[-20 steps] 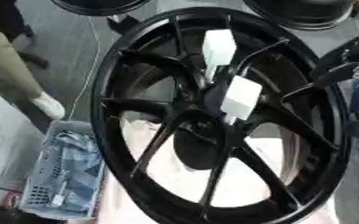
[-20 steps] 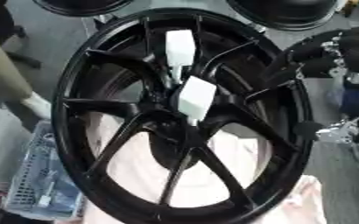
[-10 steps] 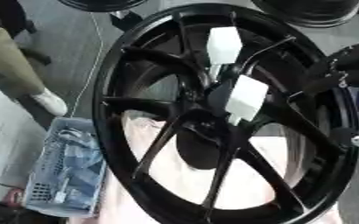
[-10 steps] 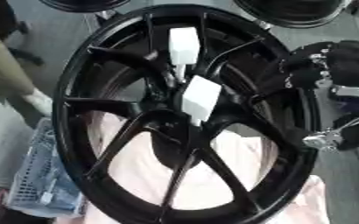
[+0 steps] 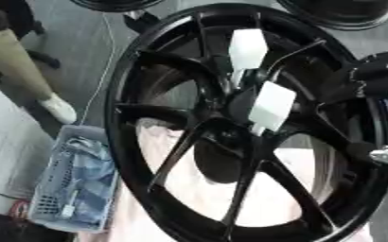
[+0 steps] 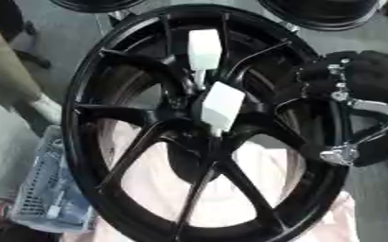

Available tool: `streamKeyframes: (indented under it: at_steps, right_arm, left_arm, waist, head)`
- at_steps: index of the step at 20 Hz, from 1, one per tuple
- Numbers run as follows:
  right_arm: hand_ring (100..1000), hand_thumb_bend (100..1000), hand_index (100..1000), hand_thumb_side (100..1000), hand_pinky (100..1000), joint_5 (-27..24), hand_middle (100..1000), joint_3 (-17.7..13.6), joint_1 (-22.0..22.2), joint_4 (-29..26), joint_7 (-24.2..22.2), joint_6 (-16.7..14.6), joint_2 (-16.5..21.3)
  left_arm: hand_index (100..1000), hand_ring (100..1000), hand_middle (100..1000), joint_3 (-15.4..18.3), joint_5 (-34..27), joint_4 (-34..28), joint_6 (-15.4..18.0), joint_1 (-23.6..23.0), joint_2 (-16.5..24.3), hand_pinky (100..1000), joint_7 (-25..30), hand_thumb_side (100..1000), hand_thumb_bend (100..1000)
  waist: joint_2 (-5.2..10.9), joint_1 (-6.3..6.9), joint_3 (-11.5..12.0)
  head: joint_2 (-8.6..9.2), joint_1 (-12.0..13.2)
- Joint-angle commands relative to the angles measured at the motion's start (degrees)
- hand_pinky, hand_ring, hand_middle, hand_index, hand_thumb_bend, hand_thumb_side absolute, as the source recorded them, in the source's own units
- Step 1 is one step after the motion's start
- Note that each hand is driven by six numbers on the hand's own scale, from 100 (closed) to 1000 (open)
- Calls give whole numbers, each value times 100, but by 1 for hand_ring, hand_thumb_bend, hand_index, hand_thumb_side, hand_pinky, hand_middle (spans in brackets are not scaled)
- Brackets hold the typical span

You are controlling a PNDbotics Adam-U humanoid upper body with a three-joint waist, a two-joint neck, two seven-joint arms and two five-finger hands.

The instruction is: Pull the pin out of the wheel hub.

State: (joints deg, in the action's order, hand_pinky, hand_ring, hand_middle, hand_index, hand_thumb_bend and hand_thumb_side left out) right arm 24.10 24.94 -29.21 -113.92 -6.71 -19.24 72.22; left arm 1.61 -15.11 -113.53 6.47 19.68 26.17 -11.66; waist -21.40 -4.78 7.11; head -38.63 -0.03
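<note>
A large black spoked wheel (image 6: pixel 131 71) stands tilted and fills both views. At its hub (image 6: pixel 185 124) two white block-shaped pin heads stick out on thin stems: an upper pin (image 6: pixel 204 43) and a lower pin (image 6: pixel 222 105). My right hand (image 6: pixel 359 75), black with silver links, shows at the right edge, against the wheel's right rim and apart from both pins. Its fingers are lost against the black rim. My left hand shows in no view.
A pink cloth (image 5: pixel 197 189) lies under the wheel. A grey-blue basket (image 5: pixel 73 182) with cloths stands at the lower left. A person's leg and white shoe (image 5: pixel 58 108) are on the floor at the left. More black wheels (image 5: pixel 346 12) lie beyond the top edge.
My right hand has come down and inward along the wheel's right rim. The wheel and both white pins have kept their places.
</note>
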Motion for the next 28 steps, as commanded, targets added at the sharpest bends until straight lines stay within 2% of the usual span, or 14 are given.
streamKeyframes:
  at_steps: [1,6,7,10,13,18,22,28]
  right_arm:
    - [851,394,857,251,804,107,811,-17,-53,-67,63,89,98]
    - [851,398,858,251,806,183,811,-27,-31,-67,116,158,69]
    - [853,349,852,226,800,172,814,-45,-31,-67,132,158,60]
    - [854,315,849,213,795,-342,815,-322,-103,-67,179,27,28]
    - [861,286,847,206,796,-873,819,-529,-285,-67,-90,-105,21]
    - [864,305,850,235,798,-1520,823,-648,-730,-67,-773,-155,-67]
    - [867,336,853,247,798,-1746,827,-658,-919,-67,-1209,-39,-123]
    - [869,366,857,240,799,-1938,833,-554,-1322,-67,-1561,93,-288]
  left_arm:
    - [696,651,519,1,-17,-106,-26,14,37,722,8,699,100]
    - [696,651,519,1,-16,-106,-29,8,30,723,10,699,100]
    - [696,651,519,2,-16,-106,-30,7,29,723,9,698,100]
    - [696,652,520,17,-19,-106,-29,7,25,723,-3,697,100]
    - [697,653,521,42,-32,-106,-29,15,34,724,-31,695,100]
    - [697,653,522,63,-48,-106,-31,-1,46,724,-52,695,100]
    - [697,653,521,72,-53,-106,-42,-21,47,725,-60,695,100]
    - [697,654,522,79,-63,-106,-47,-13,46,725,-64,694,100]
  waist:
    - [105,16,-13]
    - [103,17,-9]
    - [104,18,-11]
    - [125,13,-34]
    - [157,2,-30]
    - [205,-20,-22]
    - [227,-32,-15]
    - [234,-45,10]
  head:
    - [42,42]
    - [26,58]
    - [18,53]
    - [-23,-6]
    - [-68,-95]
    - [-208,-226]
    - [-291,-275]
    - [-318,-332]
